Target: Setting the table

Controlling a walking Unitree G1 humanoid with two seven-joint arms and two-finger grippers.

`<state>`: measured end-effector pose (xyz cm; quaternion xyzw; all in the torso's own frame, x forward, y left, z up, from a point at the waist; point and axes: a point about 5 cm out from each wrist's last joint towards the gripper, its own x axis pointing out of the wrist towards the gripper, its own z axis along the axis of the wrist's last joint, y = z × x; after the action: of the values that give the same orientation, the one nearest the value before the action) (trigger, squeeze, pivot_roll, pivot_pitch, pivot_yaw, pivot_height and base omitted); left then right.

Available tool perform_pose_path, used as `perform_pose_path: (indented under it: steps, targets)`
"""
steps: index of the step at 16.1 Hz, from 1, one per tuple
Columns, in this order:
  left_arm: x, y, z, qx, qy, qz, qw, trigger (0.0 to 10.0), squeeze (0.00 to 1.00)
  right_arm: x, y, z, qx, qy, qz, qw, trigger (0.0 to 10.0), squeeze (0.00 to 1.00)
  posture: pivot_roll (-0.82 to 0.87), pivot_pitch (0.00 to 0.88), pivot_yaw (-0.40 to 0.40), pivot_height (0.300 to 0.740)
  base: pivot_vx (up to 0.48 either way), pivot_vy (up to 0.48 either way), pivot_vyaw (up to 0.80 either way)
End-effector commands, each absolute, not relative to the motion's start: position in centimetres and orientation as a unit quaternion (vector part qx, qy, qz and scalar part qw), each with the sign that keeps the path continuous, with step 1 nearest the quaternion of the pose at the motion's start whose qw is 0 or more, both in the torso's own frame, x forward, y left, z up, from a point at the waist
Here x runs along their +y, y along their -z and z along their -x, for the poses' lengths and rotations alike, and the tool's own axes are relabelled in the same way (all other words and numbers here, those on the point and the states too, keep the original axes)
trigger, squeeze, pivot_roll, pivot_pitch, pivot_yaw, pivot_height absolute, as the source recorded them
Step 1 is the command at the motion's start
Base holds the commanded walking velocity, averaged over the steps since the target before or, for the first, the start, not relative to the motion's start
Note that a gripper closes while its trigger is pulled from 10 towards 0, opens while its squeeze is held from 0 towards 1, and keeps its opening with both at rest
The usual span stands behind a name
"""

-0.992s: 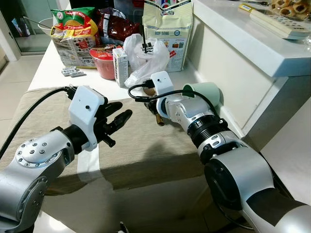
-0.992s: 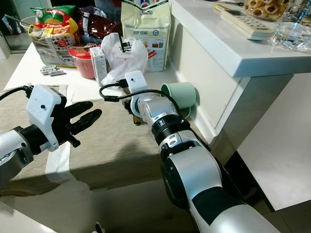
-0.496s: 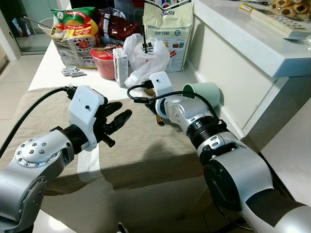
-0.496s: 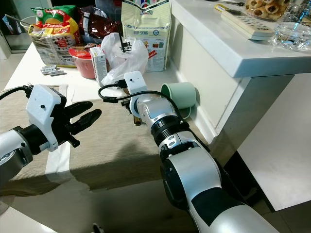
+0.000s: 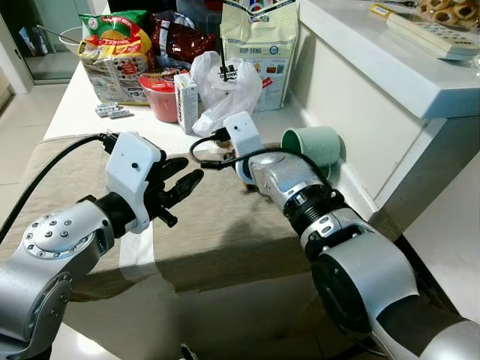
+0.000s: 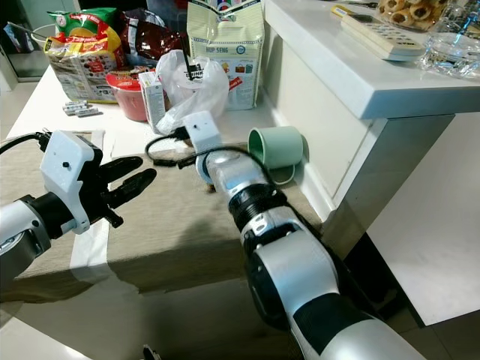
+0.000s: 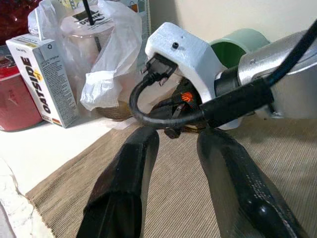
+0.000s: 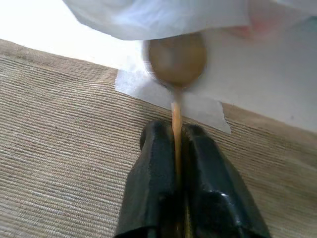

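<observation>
My right gripper (image 8: 174, 129) is shut on the thin handle of a wooden spoon (image 8: 177, 59). The spoon's round bowl hangs over the far edge of the tan placemat (image 5: 217, 225), beside a white plastic bag (image 5: 225, 86). In the eye views the white right wrist block (image 5: 240, 133) hides those fingers. My left gripper (image 5: 186, 174) hovers open over the mat's left part with nothing between its fingers (image 7: 138, 153), pointing at the right wrist. A pale green cup (image 5: 315, 146) lies on its side past the right wrist, against the counter wall.
At the back of the white table stand a red bowl (image 5: 160, 96), an oat drink carton (image 5: 186, 101), a paper bag (image 5: 259, 45) and snack bags (image 5: 116, 52). A raised white counter (image 5: 390, 67) with a remote (image 5: 431, 34) borders the right. A white napkin (image 5: 139, 247) lies under my left arm.
My right wrist has turned and shifted slightly to the left with the spoon still held. The left arm has stayed where it was.
</observation>
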<state>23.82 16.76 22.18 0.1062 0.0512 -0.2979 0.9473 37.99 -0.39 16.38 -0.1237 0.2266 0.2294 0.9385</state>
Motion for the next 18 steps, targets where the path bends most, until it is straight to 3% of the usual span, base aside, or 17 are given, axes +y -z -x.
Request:
perform_pose_path:
  steps: [1,4,11,18]
  targets:
    - [16.6,-22.7,-23.8,0.042,0.302,-0.115,0.945,10.0,0.0,-1.4,-15.1,-37.9,0.245,-0.211,0.143,0.935,0.0,0.0,-0.07,0.029,-0.007,0.74,0.0,0.0,0.0]
    - [16.6,-22.6,-23.9,0.043,0.302,-0.114,0.946,10.0,0.0,-1.5,-16.9,-38.7,0.151,-0.195,0.185,0.951,0.0,0.0,-0.07,0.032,-0.006,0.74,0.0,0.0,0.0]
    - [16.5,-22.6,-23.8,0.042,0.301,-0.113,0.946,10.0,0.0,-1.1,-18.9,-38.9,0.041,-0.185,0.21,0.959,0.0,0.0,-0.06,0.034,-0.005,0.74,0.0,0.0,0.0]
    - [16.3,-22.5,-23.8,0.042,0.298,-0.109,0.947,10.0,0.0,-0.5,-18.5,-38.1,0.02,-0.206,0.194,0.959,0.0,0.0,-0.06,0.037,-0.009,0.74,0.0,0.0,0.0]
